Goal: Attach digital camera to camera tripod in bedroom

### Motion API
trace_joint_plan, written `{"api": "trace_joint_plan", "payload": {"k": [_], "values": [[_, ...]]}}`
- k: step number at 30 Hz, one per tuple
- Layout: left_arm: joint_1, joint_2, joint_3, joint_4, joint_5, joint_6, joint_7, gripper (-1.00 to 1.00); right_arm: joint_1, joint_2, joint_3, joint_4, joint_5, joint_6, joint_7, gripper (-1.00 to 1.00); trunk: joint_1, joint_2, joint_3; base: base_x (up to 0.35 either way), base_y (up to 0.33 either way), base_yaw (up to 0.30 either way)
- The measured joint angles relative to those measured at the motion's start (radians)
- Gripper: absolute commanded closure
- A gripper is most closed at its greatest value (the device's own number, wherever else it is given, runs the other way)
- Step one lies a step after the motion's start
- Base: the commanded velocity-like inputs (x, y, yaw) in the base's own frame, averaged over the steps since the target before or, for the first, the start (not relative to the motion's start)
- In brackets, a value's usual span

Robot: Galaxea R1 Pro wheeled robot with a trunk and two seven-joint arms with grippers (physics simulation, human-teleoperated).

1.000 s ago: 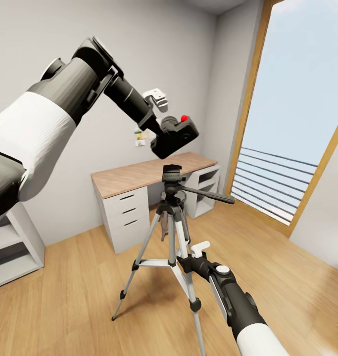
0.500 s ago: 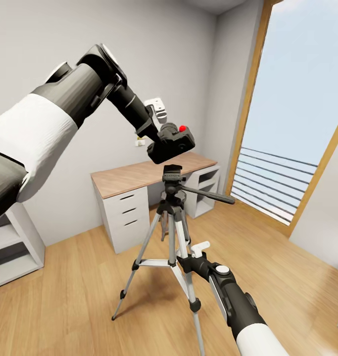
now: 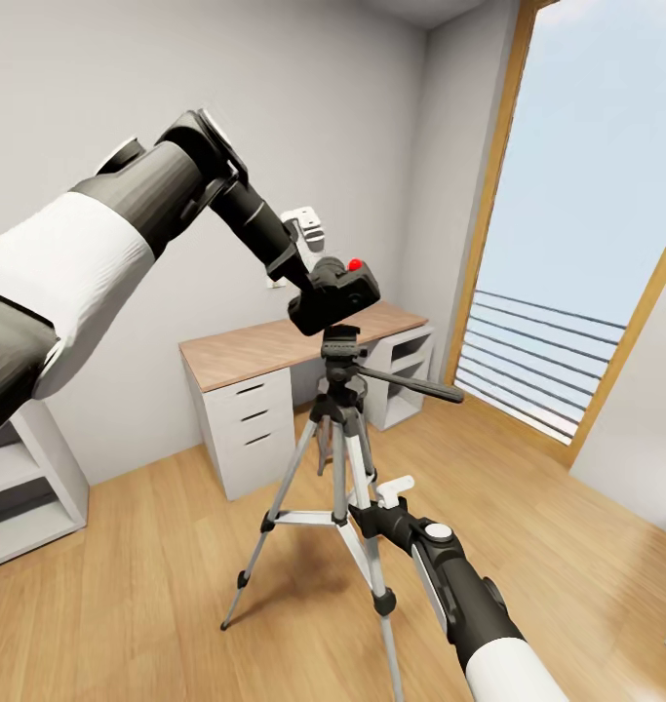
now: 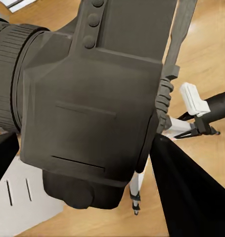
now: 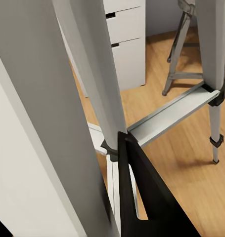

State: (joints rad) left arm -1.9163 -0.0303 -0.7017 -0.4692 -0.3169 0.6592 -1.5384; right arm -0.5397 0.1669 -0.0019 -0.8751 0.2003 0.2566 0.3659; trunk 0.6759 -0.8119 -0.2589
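Fingers first: left fingers [image 3: 311, 255] are clamped on the camera [image 3: 334, 293], dark finger pads [image 4: 184, 197] showing either side of the body in the left wrist view. Right fingers [image 3: 379, 502] sit at the front tripod leg; the gripper's white camera housing sticks up beside the leg, and I can't tell if they're closed on it or just around it.

Room: pale grey walls, plank floor [image 3: 176, 575], tall window [image 3: 586, 244] with wood frame on the right. White shelf unit [image 3: 20, 487] at the left edge.

Table [image 3: 274, 346] with wood top and white drawers stands against the back wall, behind the tripod.

Tripod [image 3: 337, 458] stands upright on the floor in front of the table, three silver legs spread, black head on top, pan handle [image 3: 411, 385] pointing right. Right wrist view looks along a leg [image 5: 100, 84] at close range, with a cross brace [image 5: 166, 116] and the table's drawers [image 5: 127, 44] behind.

Left arm [image 3: 128, 224] reaches in from the left, above the tripod.

Camera: black, held in the air right over the tripod head [image 3: 339, 343], underside just at the mount plate; contact can't be confirmed. Body slightly tilted, red button [image 3: 354, 264] on top. Left wrist view shows its body [image 4: 92, 108] close up, lens barrel at one side.
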Motion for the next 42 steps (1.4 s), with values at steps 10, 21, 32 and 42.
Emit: {"api": "trace_joint_plan", "payload": {"k": [10, 21, 32, 42], "values": [[0.0, 0.002, -0.051, 0.058, 0.038, -0.001, 0.0, 1.0, 0.0, 0.0, 0.0, 0.002, -0.002, 0.0, -0.003, 1.0, 0.0, 0.0, 0.0, 0.0, 0.0, 0.0], [0.0, 0.002, -0.065, 0.061, 0.04, 0.0, 0.0, 1.0, 0.0, 0.0, 0.0, 0.002, -0.003, 0.0, -0.003, 1.0, 0.0, 0.0, 0.0, 0.0, 0.0, 0.0], [0.0, -0.003, -0.06, 0.066, 0.084, 0.005, 0.0, -1.0, 0.0, -0.001, 0.0, 0.002, -0.006, 0.0, -0.004, 1.0, 0.0, 0.0, 0.0, 0.0, 0.0, 0.0], [0.0, -0.003, -0.059, 0.069, 0.089, 0.008, 0.003, -1.0, 0.0, -0.001, 0.0, 0.002, -0.006, 0.0, -0.004, 1.0, 0.0, 0.0, 0.0, 0.0, 0.0, 0.0]]}}
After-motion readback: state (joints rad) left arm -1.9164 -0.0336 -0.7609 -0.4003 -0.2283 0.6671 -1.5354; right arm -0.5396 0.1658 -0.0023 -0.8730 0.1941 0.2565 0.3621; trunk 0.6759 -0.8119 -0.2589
